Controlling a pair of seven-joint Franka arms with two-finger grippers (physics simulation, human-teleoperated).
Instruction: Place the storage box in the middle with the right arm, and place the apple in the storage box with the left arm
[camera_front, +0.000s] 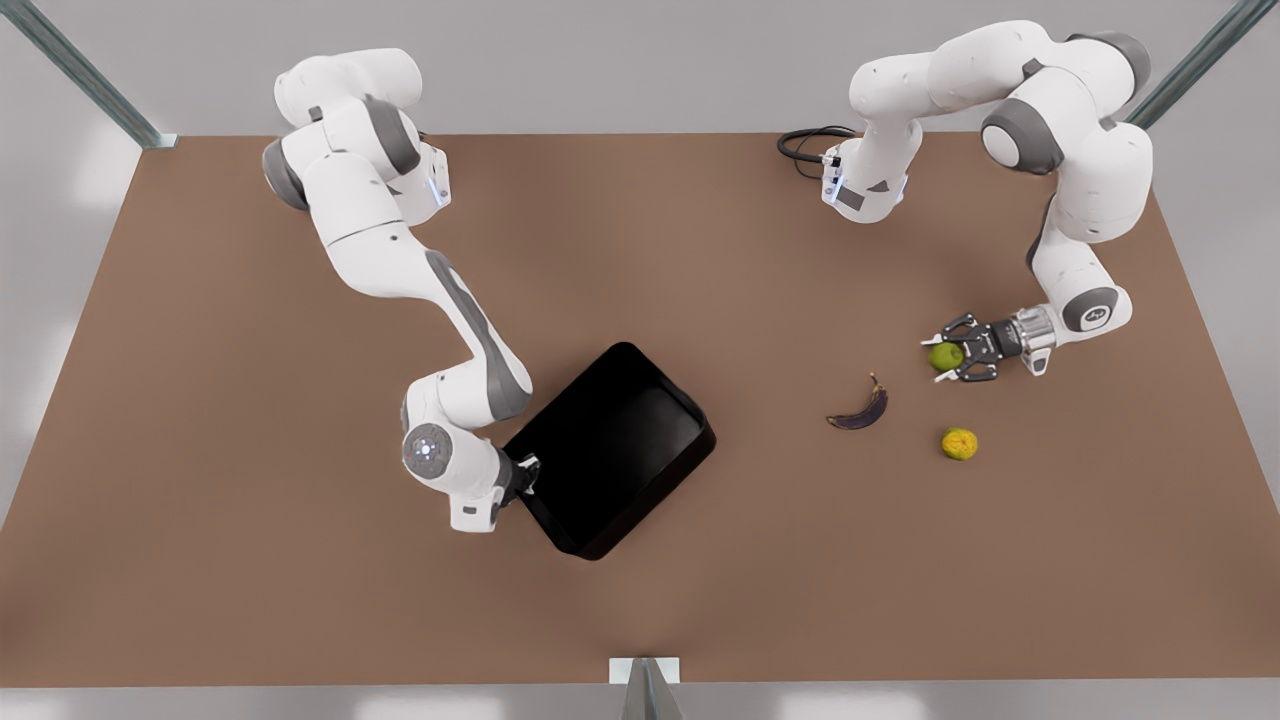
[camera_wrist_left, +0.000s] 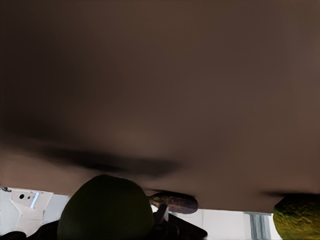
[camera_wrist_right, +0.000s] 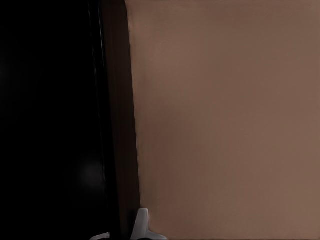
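Your front view looks steeply down from high above the brown worktop (camera_front: 250, 560), facing both arm bases at its far edge, far enough off to take in the whole surface. Your left wrist view rides low and very near the apple (camera_wrist_left: 106, 209), looking almost level across the worktop; it shares the apple (camera_front: 946, 357), the banana (camera_wrist_left: 175, 202) and the bumpy orange fruit (camera_wrist_left: 298, 217) with the front view. Your right wrist view looks straight down from close range onto the storage box's (camera_wrist_right: 116, 125) wall, the same box (camera_front: 610, 450) that the front view shows near the middle.
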